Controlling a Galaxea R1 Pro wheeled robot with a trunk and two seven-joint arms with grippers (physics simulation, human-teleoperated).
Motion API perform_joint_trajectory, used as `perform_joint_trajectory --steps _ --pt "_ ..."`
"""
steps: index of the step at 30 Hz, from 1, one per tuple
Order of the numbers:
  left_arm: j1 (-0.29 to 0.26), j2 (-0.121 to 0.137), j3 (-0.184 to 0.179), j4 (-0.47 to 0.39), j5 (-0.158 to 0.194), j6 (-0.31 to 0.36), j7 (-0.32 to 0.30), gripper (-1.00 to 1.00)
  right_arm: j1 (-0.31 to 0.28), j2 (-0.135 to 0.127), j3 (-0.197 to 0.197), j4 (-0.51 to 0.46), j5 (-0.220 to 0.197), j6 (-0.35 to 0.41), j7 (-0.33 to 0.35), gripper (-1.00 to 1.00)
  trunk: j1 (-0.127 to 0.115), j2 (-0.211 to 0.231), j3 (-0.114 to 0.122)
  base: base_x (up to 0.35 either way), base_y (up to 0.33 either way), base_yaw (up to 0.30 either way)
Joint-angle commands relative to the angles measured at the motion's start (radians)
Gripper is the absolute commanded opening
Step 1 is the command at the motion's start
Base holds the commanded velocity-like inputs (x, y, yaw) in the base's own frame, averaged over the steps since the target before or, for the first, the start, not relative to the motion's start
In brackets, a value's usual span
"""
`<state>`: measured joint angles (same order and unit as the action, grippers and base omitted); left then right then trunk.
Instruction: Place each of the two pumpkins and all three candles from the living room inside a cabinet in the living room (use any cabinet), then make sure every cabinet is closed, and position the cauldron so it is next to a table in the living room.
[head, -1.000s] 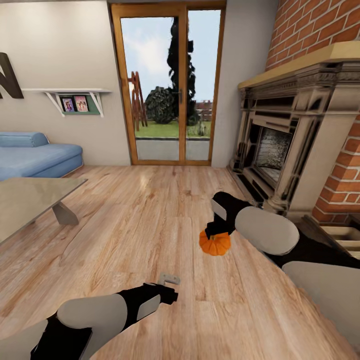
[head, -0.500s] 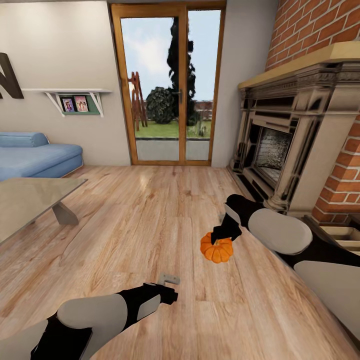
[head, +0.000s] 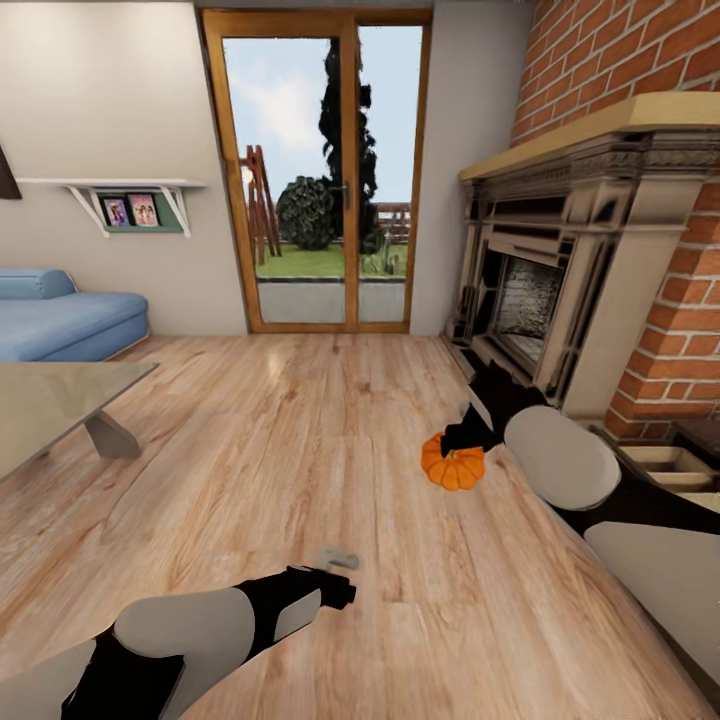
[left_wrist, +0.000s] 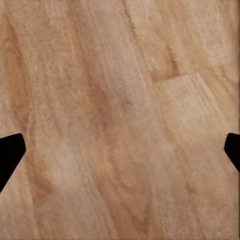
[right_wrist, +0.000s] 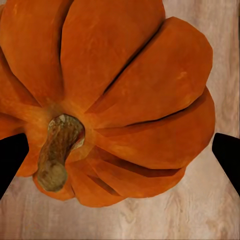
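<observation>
A bright orange ribbed pumpkin (head: 453, 467) hangs just above the wooden floor in front of the fireplace, and my right gripper (head: 460, 442) is shut on it from above. In the right wrist view the pumpkin (right_wrist: 115, 95) sits between the two dark fingertips with its brown stem turned toward the camera. My left gripper (head: 339, 558) is open low over bare floorboards, nothing between its fingers (left_wrist: 10, 155). At the right edge a dark brown cabinet drawer (head: 672, 463) stands open, showing a light beige inside. Candles and cauldron are out of view.
A grey stone fireplace (head: 540, 290) on a brick wall fills the right side. A low grey table (head: 50, 400) and a blue sofa (head: 60, 320) stand at the left. A glass patio door (head: 315, 190) is straight ahead. Open wooden floor lies between them.
The head view has turned slightly to the right. My right gripper has carried the pumpkin farther right, toward the fireplace and the open drawer. The left arm has kept still.
</observation>
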<state>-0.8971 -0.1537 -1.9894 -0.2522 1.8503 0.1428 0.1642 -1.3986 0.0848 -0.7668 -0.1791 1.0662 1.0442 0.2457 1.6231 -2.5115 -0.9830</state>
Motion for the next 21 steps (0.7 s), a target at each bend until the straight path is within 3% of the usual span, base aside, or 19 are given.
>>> perform_joint_trajectory --steps 1,6,21 --pt "-0.001 0.0 -0.003 -0.002 0.003 0.001 0.006 1.0 0.0 0.003 -0.006 -0.013 0.012 0.003 0.007 -1.0 0.0 0.0 0.0 0.0 0.0 -0.172" --pt "-0.002 0.0 -0.003 -0.002 0.004 0.001 0.005 1.0 0.0 0.015 -0.005 -0.106 0.015 0.003 0.007 -1.0 0.0 0.0 0.002 0.0 0.0 -0.064" --pt "-0.002 0.0 -0.003 -0.002 0.001 0.009 0.004 1.0 0.0 0.017 -0.005 -0.106 0.046 0.003 0.007 -1.0 -0.007 0.003 0.06 0.0 0.0 -0.001"
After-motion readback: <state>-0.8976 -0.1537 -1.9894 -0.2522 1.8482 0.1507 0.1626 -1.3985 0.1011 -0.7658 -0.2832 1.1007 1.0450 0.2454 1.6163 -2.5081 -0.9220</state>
